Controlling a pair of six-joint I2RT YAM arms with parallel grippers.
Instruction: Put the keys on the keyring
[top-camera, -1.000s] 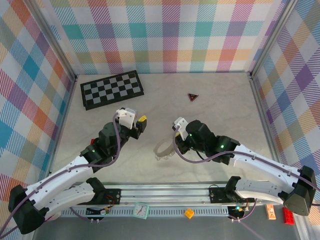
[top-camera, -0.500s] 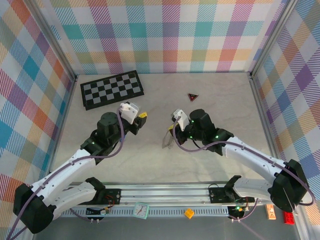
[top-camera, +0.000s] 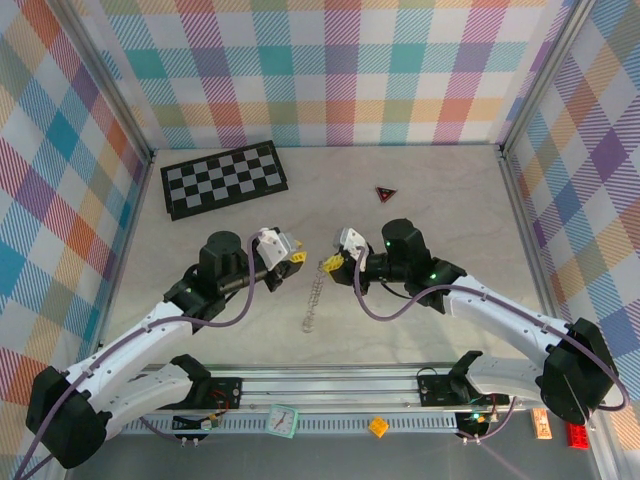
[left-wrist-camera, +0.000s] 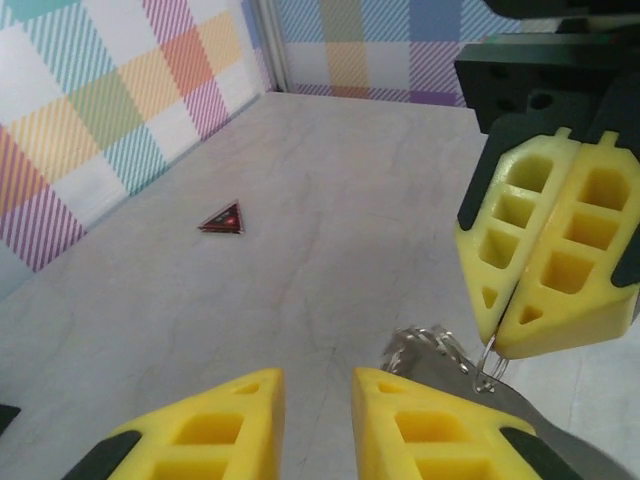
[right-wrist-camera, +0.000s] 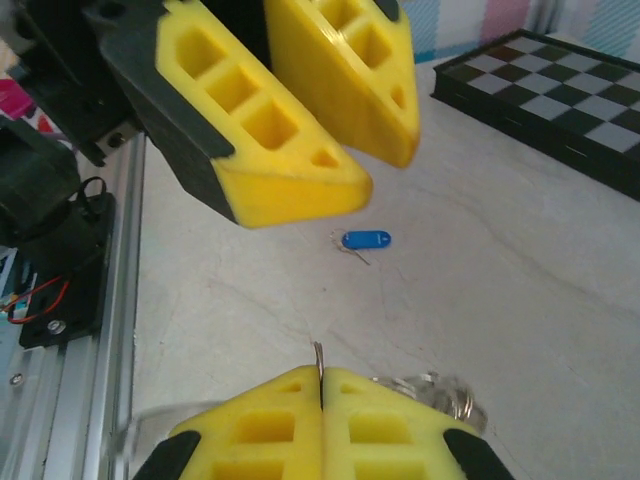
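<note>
My right gripper (top-camera: 332, 264) is shut on the thin upper edge of the keyring (top-camera: 314, 297), a silvery beaded hoop that hangs edge-on below it over the table's middle. In the right wrist view the pinched wire pokes up between the closed fingertips (right-wrist-camera: 300, 385), with beaded links (right-wrist-camera: 432, 386) beside them. My left gripper (top-camera: 293, 258) faces it from the left, very close, open with a narrow gap and nothing in it. From the left wrist the keyring (left-wrist-camera: 428, 348) lies just right of the left gripper (left-wrist-camera: 315, 385). One key with a blue head (right-wrist-camera: 365, 240) lies flat on the table beneath the left fingers (right-wrist-camera: 300, 110).
A black-and-white checkerboard (top-camera: 225, 178) lies at the back left. A small dark triangle with a red mark (top-camera: 386, 193) sits behind the grippers, a little to the right. Plaid walls close off three sides, and a metal rail (top-camera: 330, 385) runs along the near edge.
The right gripper moved the keyring left; it now hangs edge-on. The left gripper swung right to face it, and its jaws narrowed.
</note>
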